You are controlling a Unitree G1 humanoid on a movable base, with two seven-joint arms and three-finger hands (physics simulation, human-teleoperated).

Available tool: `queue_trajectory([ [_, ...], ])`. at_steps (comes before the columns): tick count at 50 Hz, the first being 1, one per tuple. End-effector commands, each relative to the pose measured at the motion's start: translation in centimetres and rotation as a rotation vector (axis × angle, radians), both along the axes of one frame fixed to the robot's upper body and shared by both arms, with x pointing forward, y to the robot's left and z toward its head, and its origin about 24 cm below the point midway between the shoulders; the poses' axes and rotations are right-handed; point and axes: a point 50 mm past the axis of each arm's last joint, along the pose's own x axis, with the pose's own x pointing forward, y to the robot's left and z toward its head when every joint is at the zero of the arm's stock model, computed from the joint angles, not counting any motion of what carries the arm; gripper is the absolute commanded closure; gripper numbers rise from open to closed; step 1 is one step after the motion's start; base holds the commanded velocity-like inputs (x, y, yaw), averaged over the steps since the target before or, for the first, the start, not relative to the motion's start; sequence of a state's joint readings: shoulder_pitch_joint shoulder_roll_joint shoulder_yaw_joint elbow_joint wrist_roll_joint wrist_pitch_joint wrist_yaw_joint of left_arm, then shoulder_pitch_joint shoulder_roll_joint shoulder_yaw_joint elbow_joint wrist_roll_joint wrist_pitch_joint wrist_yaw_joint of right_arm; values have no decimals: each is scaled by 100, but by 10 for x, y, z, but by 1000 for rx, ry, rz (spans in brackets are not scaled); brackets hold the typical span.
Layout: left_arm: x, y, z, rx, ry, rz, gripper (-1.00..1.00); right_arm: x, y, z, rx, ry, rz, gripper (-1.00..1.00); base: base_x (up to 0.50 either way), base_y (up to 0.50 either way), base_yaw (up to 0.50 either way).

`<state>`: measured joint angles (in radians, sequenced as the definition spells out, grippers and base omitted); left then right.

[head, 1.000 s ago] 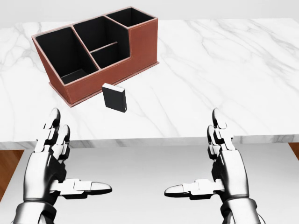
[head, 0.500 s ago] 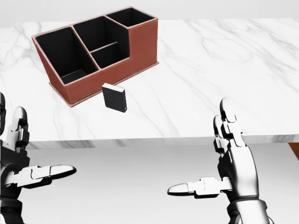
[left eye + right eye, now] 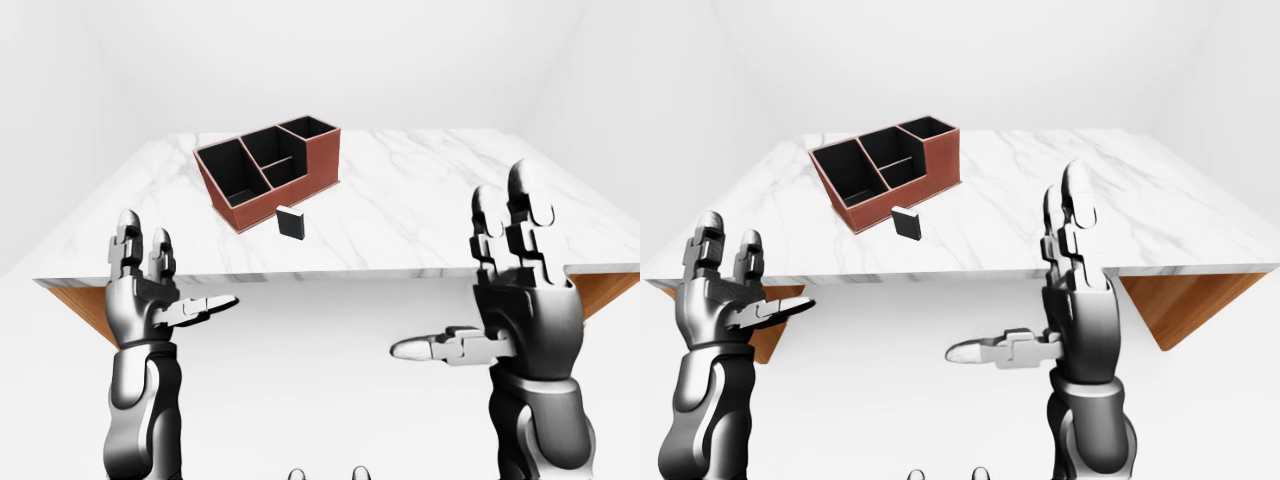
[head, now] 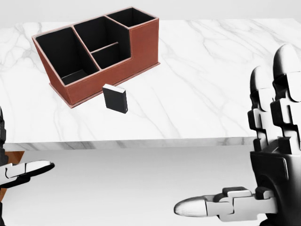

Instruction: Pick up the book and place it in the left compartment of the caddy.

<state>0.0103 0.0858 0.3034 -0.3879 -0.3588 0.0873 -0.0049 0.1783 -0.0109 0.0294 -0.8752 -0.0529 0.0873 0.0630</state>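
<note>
White marble counter [image 4: 211,70] carries a brown leather caddy [image 4: 141,44]; just beside stands a small black book [image 4: 115,99]. Left hand [image 3: 140,290] and right hand [image 3: 520,300] are released, empty.

So it's a big white marble-look tabletop with grey veins [image 4: 211,70] and wooden sides under the slab. Sitting on it toward the head view's upper left is a reddish-brown leather-look desk caddy with black-lined compartments [image 4: 141,44], and just below it a small black book [image 4: 115,99] stands upright, not touching the caddy.
</note>
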Motion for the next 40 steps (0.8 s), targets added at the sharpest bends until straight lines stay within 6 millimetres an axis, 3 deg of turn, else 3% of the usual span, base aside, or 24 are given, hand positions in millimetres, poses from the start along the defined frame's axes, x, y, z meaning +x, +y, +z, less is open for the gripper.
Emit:
queue_trajectory([
  [1,-3,6,5,-6,-25,18,-100,-27,2,27,-12,-147,3,-100,0,0,0],
  [23,-8,12,15,-8,-67,40,-100,-27,3,26,-21,-139,18,-100,0,0,0],
  [40,-9,13,17,-2,-74,47,-100,-27,5,26,4,-141,37,-100,0,49,0],
])
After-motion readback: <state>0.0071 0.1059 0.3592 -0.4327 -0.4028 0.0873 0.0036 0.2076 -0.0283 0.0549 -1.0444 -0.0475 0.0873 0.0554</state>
